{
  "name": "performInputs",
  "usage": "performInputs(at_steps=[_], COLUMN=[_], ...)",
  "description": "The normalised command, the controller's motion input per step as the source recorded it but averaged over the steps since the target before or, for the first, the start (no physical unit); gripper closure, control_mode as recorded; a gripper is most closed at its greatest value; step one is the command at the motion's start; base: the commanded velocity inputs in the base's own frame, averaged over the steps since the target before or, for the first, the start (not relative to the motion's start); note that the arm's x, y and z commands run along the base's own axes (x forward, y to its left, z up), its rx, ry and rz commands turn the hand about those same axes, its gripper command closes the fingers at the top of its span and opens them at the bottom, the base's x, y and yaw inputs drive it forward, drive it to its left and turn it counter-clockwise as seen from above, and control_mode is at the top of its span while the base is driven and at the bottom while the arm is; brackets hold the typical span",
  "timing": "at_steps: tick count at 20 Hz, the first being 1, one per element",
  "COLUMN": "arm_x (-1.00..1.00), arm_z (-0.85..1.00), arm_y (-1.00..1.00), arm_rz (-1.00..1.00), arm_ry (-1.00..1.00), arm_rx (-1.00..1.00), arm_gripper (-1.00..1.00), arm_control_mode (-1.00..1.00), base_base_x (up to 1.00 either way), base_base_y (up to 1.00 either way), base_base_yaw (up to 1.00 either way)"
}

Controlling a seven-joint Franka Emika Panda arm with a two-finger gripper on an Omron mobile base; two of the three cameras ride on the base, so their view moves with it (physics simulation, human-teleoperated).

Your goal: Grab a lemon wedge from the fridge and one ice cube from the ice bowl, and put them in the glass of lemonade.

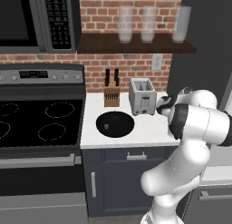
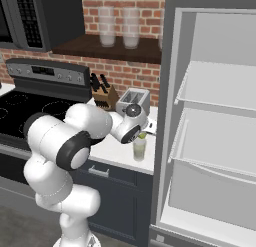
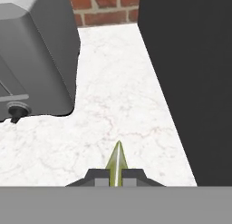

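The hand (image 3: 117,177) is closed on the lemon wedge (image 3: 116,163), pinched thin between its two dark tips above the white table (image 3: 113,109). The wedge should stay gripped until it hangs squarely over the glass of lemonade (image 2: 139,147), which stands just below the hand near the table's front edge, beside the open fridge (image 2: 210,121). Farther back stand the toaster (image 1: 142,97) and the black ice bowl (image 1: 115,124).

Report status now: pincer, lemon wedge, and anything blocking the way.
Pincer shut on lemon wedge. Wedge above counter, by glass of lemonade. Toaster close on one side; fridge open.
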Motion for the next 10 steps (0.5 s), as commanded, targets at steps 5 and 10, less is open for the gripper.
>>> performInputs(at_steps=[5, 10], arm_x=[-0.39, -0.05], arm_z=[0.0, 0.0], arm_y=[-0.03, 0.0], arm_rz=[0.0, 0.0], arm_ry=[-0.13, -0.02], arm_rx=[0.0, 0.0], arm_gripper=[1.0, 1.0], arm_control_mode=[-1.0, -1.0], base_base_x=[0.0, 0.0], base_base_y=[0.0, 0.0], base_base_yaw=[0.0, 0.0])
